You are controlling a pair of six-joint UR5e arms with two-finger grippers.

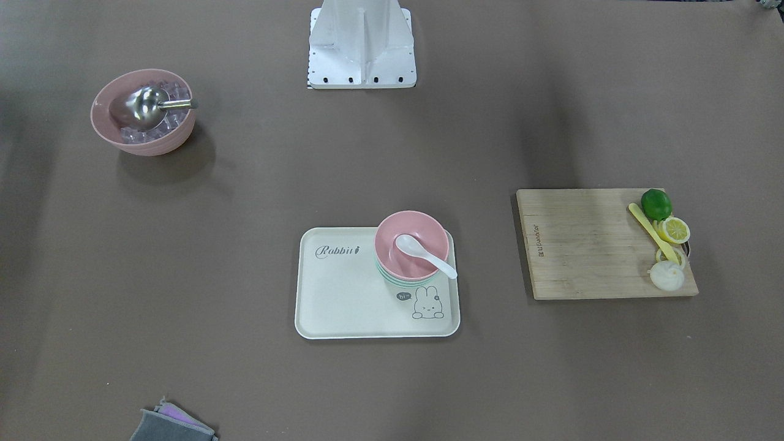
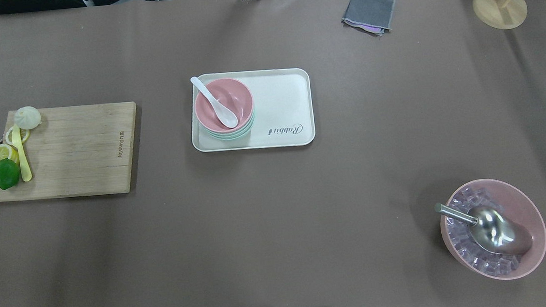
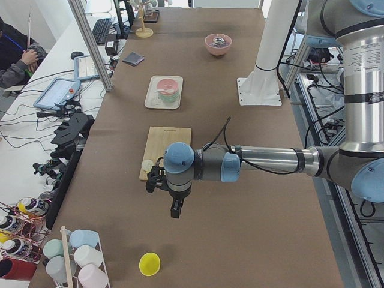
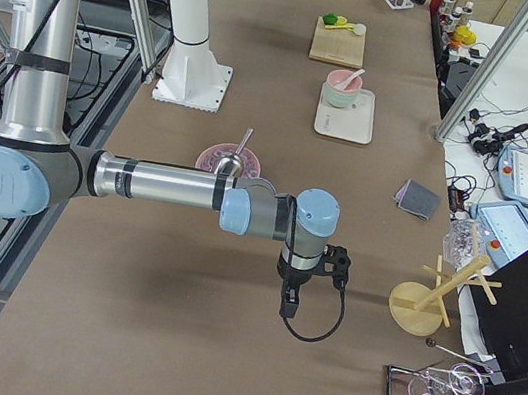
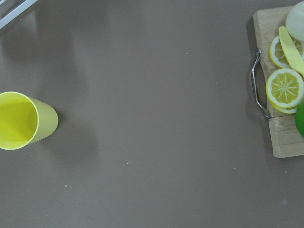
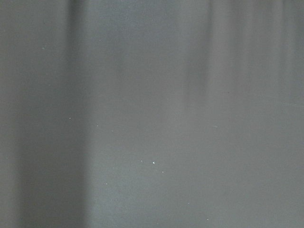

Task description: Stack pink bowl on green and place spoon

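The pink bowl (image 1: pixel 416 223) sits nested on top of the mint-green bowls (image 1: pixel 398 283) at one end of a cream tray (image 1: pixel 343 294). The white spoon (image 1: pixel 422 253) lies in the pink bowl, its handle resting over the rim. The same stack shows in the overhead view: pink bowl (image 2: pixel 233 95), green bowls (image 2: pixel 232 135), spoon (image 2: pixel 217 106). My left gripper (image 3: pixel 175 210) hangs over bare table past the cutting board, far from the tray. My right gripper (image 4: pixel 288 308) hangs over bare table at the other end. I cannot tell whether either is open or shut.
A wooden cutting board (image 2: pixel 80 150) carries a lime, lemon slices, a peeled white onion and a long yellow utensil. A pink bowl of ice cubes with a steel scoop (image 2: pixel 494 228) stands on my right. A grey cloth (image 2: pixel 368 11), a wooden stand (image 2: pixel 499 5) and a yellow cup (image 5: pixel 19 121) lie farther out.
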